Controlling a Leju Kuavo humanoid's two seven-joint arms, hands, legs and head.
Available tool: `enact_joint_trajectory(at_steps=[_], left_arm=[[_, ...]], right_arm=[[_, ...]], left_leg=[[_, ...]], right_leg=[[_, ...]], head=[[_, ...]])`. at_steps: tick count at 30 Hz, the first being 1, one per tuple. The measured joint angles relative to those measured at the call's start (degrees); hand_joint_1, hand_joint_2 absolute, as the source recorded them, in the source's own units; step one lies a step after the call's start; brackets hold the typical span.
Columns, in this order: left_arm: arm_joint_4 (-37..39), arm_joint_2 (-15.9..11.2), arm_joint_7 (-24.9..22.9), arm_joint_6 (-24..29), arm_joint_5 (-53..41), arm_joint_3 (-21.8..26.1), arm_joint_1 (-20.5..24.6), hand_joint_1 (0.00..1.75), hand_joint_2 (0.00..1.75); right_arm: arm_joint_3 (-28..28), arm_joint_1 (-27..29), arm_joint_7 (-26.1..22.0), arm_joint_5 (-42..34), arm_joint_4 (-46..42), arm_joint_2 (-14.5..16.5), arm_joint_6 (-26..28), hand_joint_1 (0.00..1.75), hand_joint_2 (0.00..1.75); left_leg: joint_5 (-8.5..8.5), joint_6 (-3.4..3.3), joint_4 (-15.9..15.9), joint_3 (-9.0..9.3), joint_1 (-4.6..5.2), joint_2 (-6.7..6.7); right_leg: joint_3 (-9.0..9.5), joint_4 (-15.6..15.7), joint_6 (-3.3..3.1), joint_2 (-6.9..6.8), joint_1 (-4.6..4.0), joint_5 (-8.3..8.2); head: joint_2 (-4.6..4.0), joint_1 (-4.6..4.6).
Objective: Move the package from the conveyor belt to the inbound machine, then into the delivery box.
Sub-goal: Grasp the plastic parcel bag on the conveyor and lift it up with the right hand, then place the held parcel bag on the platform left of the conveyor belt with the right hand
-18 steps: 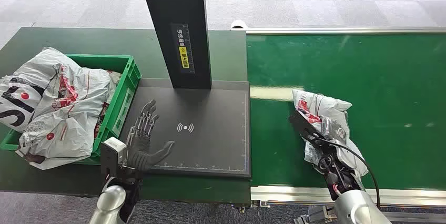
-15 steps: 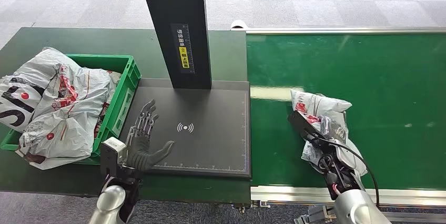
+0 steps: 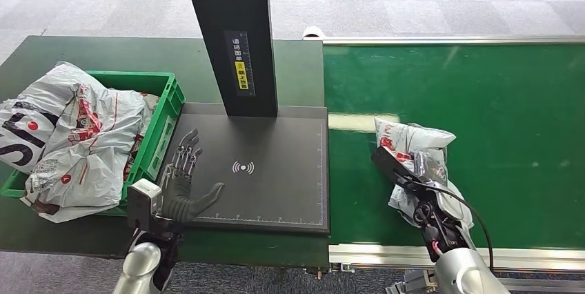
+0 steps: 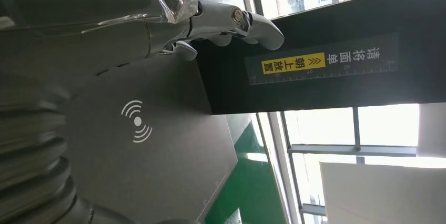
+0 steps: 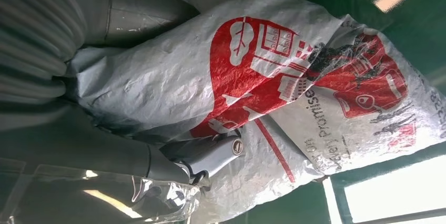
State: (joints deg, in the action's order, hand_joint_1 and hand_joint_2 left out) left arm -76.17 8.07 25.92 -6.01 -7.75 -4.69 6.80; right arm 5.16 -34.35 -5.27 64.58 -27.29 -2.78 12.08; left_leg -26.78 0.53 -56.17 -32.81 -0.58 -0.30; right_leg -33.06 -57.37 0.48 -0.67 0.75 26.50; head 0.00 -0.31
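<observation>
Left hand [image 3: 181, 185] is seen held raised above the near-left part of the dark inbound machine's scan plate [image 3: 276, 190], fingers spread and nothing held; in the left wrist view the same hand [image 4: 158, 29] is shown with its fingers extended over the plate beside the wireless mark. Further left, a green delivery box [image 3: 164, 125] is found on the bench [image 3: 83, 52], already heaped with white printed mail bags [image 3: 76, 135] that spill over its rim. Behind the plate, the machine's black upright column [image 3: 231, 32] is carried, marked with a yellow label. To the right, the green conveyor belt [image 3: 497, 101] is laid out, and the package [image 3: 414, 145], a crumpled white poly bag with red print, is placed on its near-left part, close to the plate's edge. The right hand [image 3: 414, 190] is closed around this package; in the right wrist view its thumb [image 5: 210, 153] is pressed into the bag's plastic. Whether the package is lifted off the belt cannot be told. The task is judged to be at its first stage: the package has been grasped, but the transfer to the scan plate and the later drop into the delivery box are both left to do.
</observation>
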Motion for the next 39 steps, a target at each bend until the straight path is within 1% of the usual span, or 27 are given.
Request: enact_joint_trajectory(at_steps=[2, 4, 9, 15, 18, 22, 26, 30, 34, 39], left_arm=[[-0.2, 0.0, 0.0, 0.0, 0.0, 0.1, -0.2, 0.00, 1.75], [-0.6, 0.0, 0.0, 0.0, 0.1, 0.1, -0.7, 0.00, 1.75], [-1.3, 0.2, 0.0, -0.3, 0.4, 0.2, -1.4, 0.00, 1.75], [-1.2, 0.7, 0.1, -0.7, 0.4, 0.2, -1.2, 0.00, 1.75], [-0.8, 0.9, 0.2, -0.8, 0.4, 0.1, -0.5, 0.00, 1.75], [0.0, 1.0, 0.3, -1.0, 0.4, 0.1, 0.3, 0.00, 1.75], [0.8, 1.1, 0.6, -1.0, 0.5, -0.1, 1.0, 0.00, 1.75], [1.7, 1.1, 1.1, -0.6, 0.6, -0.4, 1.8, 0.00, 1.75], [2.3, 1.0, 1.9, 0.0, 1.3, -0.6, 2.3, 0.00, 1.75], [3.0, 0.8, 2.3, 0.0, 2.0, -1.0, 2.9, 0.00, 1.75]], right_arm=[[0.0, 0.0, -1.1, 0.4, -0.3, 0.1, 1.1, 1.75, 1.75], [0.1, 0.1, -1.9, 0.4, -0.8, 0.2, 3.5, 1.75, 1.75], [1.8, 1.2, -5.7, -2.5, -5.1, 0.9, 11.8, 1.75, 1.75], [4.9, 5.4, -13.4, -9.4, -17.4, 2.8, 19.6, 1.75, 1.75], [5.7, 8.0, -16.8, -13.5, -25.1, 4.1, 22.2, 1.75, 1.75], [6.0, 10.3, -18.6, -15.8, -32.7, 5.2, 23.5, 1.75, 1.75], [5.8, 12.4, -23.0, -20.9, -38.9, 6.1, 24.8, 1.75, 1.75], [4.4, 14.3, -25.7, -23.2, -45.2, 7.0, 24.3, 1.75, 1.75], [-0.1, 15.7, -27.8, -22.6, -49.3, 7.4, 22.1, 1.75, 1.75], [-9.0, 16.0, -27.8, -21.1, -50.8, 7.6, 21.3, 1.75, 1.75]], left_leg=[[0.00, 0.00, 0.0, 0.00, 0.00, 0.01], [0.00, 0.00, 0.0, 0.00, 0.00, 0.01], [0.00, 0.00, 0.0, -0.02, 0.00, 0.00], [-0.01, 0.00, 0.0, -0.04, 0.00, -0.01], [-0.01, 0.01, 0.0, -0.04, 0.00, 0.00], [0.00, 0.00, 0.0, -0.03, 0.00, 0.03], [0.00, 0.00, 0.0, -0.03, 0.00, 0.01], [0.00, 0.00, 0.0, -0.03, 0.00, 0.03], [-0.01, 0.01, 0.0, -0.02, 0.00, 0.13], [0.00, 0.01, 0.0, 0.01, -0.02, 0.23]], right_leg=[[0.00, 0.0, 0.00, 0.00, 0.00, 0.00], [-0.02, 0.0, 0.00, 0.00, 0.00, 0.00], [-0.04, 0.0, 0.00, -0.01, 0.00, 0.00], [-0.07, 0.0, 0.00, 0.00, 0.00, 0.00], [-0.08, 0.0, 0.00, 0.00, 0.00, 0.00], [-0.07, 0.0, 0.00, 0.01, 0.00, 0.00], [-0.07, 0.0, 0.00, 0.01, 0.00, 0.00], [-0.07, 0.0, 0.00, 0.01, 0.00, 0.00], [-0.07, 0.0, 0.00, 0.10, 0.00, 0.00], [-0.07, 0.0, -0.01, 0.13, -0.02, 0.00]], head=[[-0.01, 0.00], [-0.01, 0.00], [-0.01, -0.01], [-0.01, -0.02], [0.00, -0.01], [-0.01, 0.00], [-0.01, 0.00], [-0.01, -0.01], [-0.01, -0.01], [-0.01, -0.01]])
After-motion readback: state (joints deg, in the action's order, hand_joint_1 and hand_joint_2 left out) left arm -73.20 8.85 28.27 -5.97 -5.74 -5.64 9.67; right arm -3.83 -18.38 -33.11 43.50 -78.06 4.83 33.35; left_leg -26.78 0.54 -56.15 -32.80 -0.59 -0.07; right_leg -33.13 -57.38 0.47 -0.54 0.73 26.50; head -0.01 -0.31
